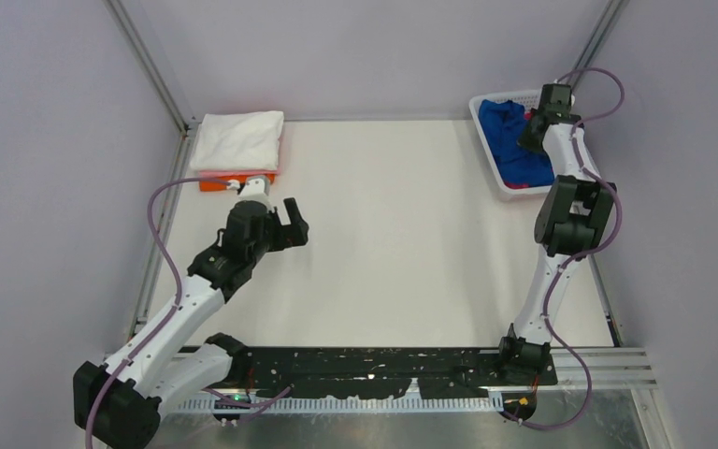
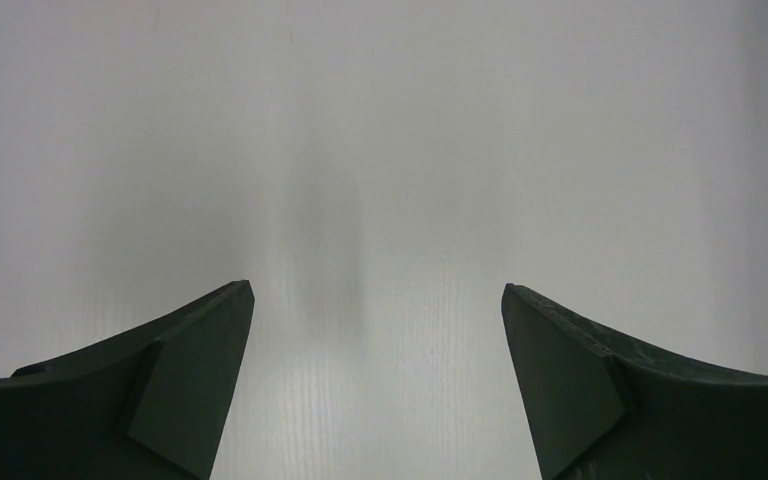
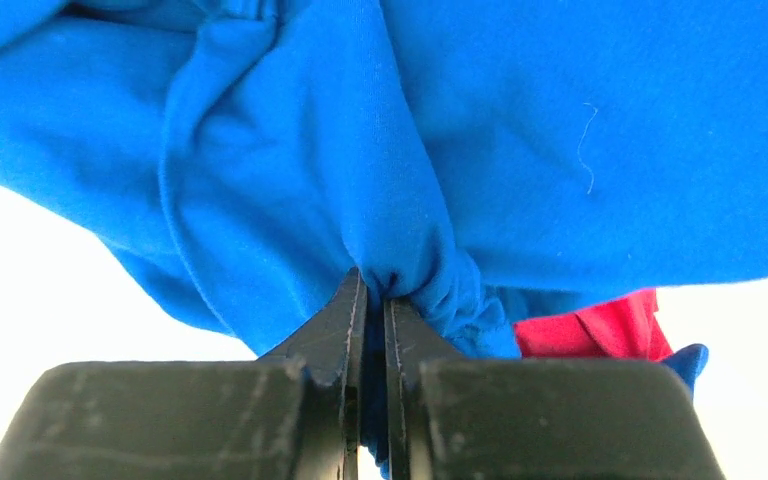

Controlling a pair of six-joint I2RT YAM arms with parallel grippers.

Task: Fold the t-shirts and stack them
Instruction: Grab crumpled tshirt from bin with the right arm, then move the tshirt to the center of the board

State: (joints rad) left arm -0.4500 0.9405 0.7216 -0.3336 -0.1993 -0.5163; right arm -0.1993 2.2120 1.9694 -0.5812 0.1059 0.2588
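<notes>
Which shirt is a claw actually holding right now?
The royal blue t-shirt in the basket: the right gripper is shut on a bunch of it. The white t-shirt and orange t-shirt lie folded, untouched, far left.

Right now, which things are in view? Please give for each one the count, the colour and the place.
white t-shirt: one, white, folded, top of the stack at the far left corner
pink layer: one, pale pink, thin edge under the white one
orange t-shirt: one, orange, bottom of that stack
blue t-shirt: one, royal blue, crumpled in the basket
magenta cloth: one piece, magenta-red, beneath the blue t-shirt
basket: one, white, far right corner
table: one, white
left arm: black and white, near the stack, jaws open over bare table
right arm: black and white, reaching into the basket, jaws shut on the blue t-shirt
</notes>
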